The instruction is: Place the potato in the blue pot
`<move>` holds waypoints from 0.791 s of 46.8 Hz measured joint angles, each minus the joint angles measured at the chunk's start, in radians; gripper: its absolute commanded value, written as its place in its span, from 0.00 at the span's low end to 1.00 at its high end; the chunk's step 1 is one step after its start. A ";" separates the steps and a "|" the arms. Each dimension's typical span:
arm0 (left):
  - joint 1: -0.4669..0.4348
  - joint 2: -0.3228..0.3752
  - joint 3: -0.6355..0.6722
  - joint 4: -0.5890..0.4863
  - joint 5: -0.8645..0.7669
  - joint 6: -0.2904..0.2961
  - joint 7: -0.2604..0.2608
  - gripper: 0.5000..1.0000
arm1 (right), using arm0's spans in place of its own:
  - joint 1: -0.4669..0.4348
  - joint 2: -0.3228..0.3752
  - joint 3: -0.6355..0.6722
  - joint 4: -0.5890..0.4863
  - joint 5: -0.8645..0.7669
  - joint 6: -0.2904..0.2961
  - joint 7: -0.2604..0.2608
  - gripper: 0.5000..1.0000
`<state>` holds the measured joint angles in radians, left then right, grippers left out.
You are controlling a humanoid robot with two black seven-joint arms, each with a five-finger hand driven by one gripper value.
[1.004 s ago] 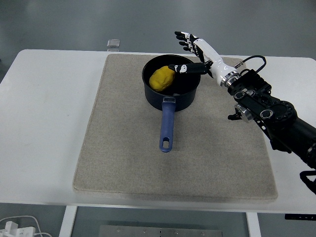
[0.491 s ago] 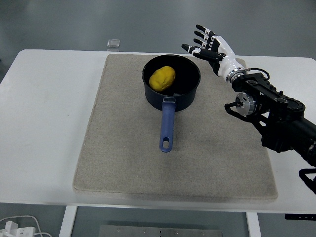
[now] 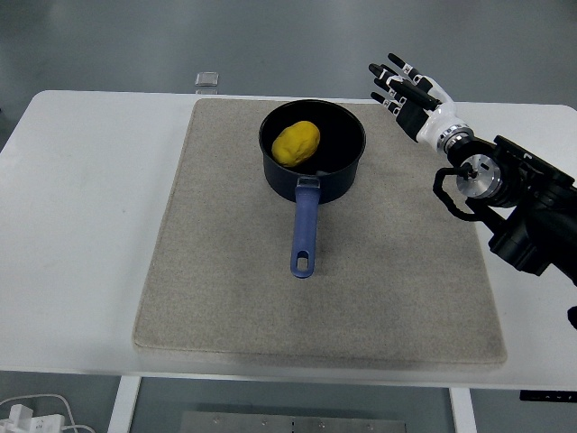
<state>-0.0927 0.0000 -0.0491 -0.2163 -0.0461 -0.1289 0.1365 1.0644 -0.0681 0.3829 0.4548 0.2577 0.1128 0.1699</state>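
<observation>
**Potato in the pot; the hand clear and empty**

The white table (image 3: 90,225) carries a grey mat (image 3: 216,271) that covers most of its middle, leaving bare margins at left, right and along the near edge; the mat's far edge lies close to the table's far edge, where a small clear object (image 3: 207,79) sits just beyond the mat's corner; the blue pot (image 3: 312,152) stands on the far half of the mat, its handle (image 3: 306,230) pointing toward the near edge; the potato (image 3: 297,142) lies inside the pot, left of centre, so the task reads as done, with nothing left but for the arm to go to rest.

The right hand (image 3: 410,90) hangs to the right of the pot, apart from its rim, fingers spread and holding nothing; open room lies all around it, with the mat's right side and the table's right margin bare; the left arm does not show.
</observation>
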 measured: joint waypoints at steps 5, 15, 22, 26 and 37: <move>0.000 0.000 0.000 0.000 0.000 0.000 0.000 1.00 | 0.001 0.002 0.016 -0.002 0.018 -0.016 -0.003 0.86; 0.000 0.000 -0.001 0.000 0.000 0.000 0.000 1.00 | 0.001 -0.002 0.098 -0.016 0.012 -0.039 -0.003 0.86; 0.000 0.000 -0.001 -0.001 0.000 0.000 0.000 1.00 | 0.003 -0.020 0.099 -0.051 0.002 -0.039 -0.003 0.86; 0.000 0.000 -0.001 0.000 0.000 0.000 0.000 1.00 | 0.002 -0.024 0.099 -0.057 0.001 -0.037 0.005 0.86; 0.000 0.000 -0.002 0.000 0.000 0.000 -0.001 1.00 | -0.006 -0.045 0.101 -0.059 0.001 -0.023 0.011 0.86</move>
<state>-0.0929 0.0000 -0.0506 -0.2163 -0.0464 -0.1289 0.1359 1.0586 -0.1128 0.4842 0.3956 0.2588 0.0895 0.1808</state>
